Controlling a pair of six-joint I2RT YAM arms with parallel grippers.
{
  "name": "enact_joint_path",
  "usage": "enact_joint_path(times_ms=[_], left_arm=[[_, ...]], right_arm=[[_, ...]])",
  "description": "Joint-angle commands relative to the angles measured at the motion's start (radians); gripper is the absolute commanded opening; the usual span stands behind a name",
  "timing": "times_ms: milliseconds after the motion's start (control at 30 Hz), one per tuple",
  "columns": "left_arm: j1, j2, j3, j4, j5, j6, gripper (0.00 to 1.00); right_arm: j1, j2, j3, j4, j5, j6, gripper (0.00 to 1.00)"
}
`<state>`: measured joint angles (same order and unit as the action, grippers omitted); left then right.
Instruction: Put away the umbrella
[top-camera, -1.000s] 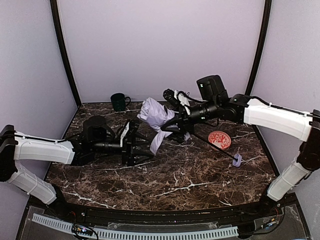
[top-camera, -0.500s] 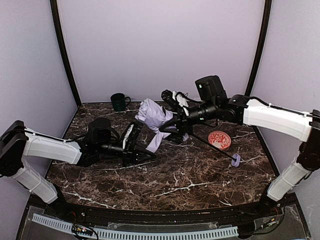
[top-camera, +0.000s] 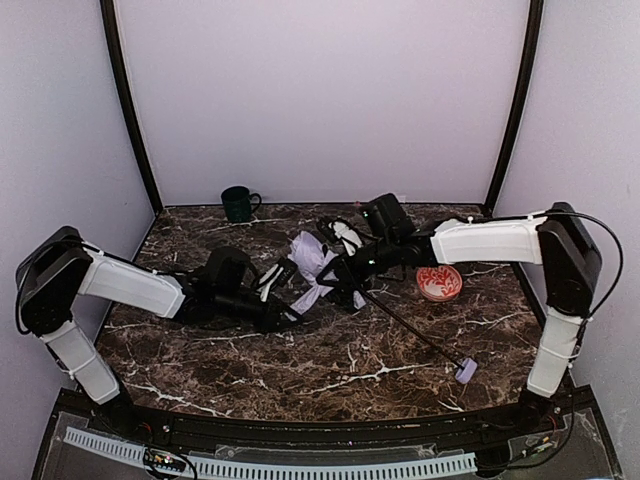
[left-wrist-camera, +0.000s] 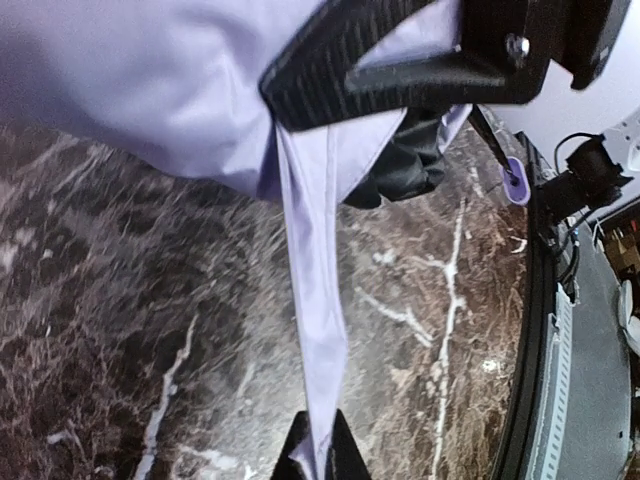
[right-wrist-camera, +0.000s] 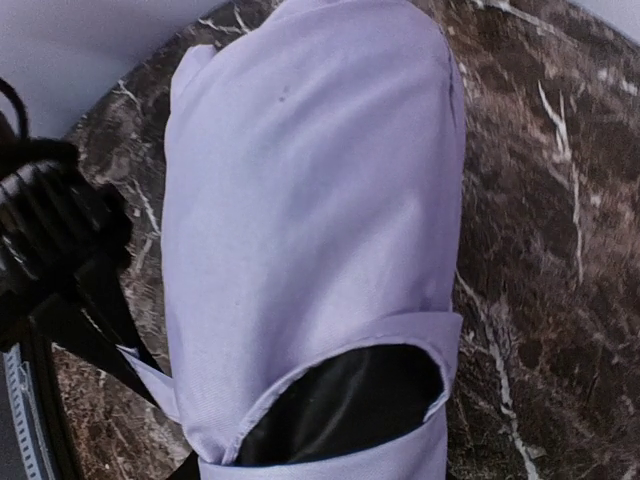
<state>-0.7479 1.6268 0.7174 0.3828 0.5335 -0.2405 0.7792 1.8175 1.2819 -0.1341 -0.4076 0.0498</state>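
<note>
The right gripper (top-camera: 345, 268) is clasping the bunched fabric of the pale lavender-white folding umbrella (top-camera: 312, 255) low over the dark marble table (top-camera: 300, 370), its thin black shaft slanting to the small lavender handle (top-camera: 466, 371) at the front right. The left gripper (left-wrist-camera: 318, 455) is pinching the umbrella's taut fabric strap (left-wrist-camera: 310, 300)
</note>
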Motion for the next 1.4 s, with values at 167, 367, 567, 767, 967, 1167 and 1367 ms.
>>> enact_joint_path(times_ms=[167,367,567,767,967,1167,1367], left_arm=[[0.127,0.180,0.061,-0.202,0.044,-0.080,0.00],[0.127,0.232,0.069,-0.197,0.087,-0.076,0.00],[0.127,0.261,0.089,-0.233,0.088,-0.058,0.00],[0.127,0.271,0.096,-0.245,0.090,-0.051,0.00],[0.127,0.263,0.092,-0.245,0.087,-0.048,0.00],[0.127,0.246,0.081,-0.243,0.081,-0.038,0.00],[0.127,0.217,0.062,-0.239,0.065,-0.031,0.00]], right_arm=[[-0.043,0.203,0.063,0.057,0.153,0.166,0.25],[-0.047,0.250,0.096,-0.016,0.119,0.121,0.67],[-0.046,0.195,0.091,-0.024,0.088,0.047,0.85],[-0.023,0.142,0.138,-0.101,0.179,-0.018,0.90],[0.017,0.084,0.123,-0.181,0.355,-0.032,1.00],[0.066,0.093,0.063,-0.192,0.431,-0.020,1.00],[0.093,0.167,0.051,-0.177,0.445,0.011,1.00]])
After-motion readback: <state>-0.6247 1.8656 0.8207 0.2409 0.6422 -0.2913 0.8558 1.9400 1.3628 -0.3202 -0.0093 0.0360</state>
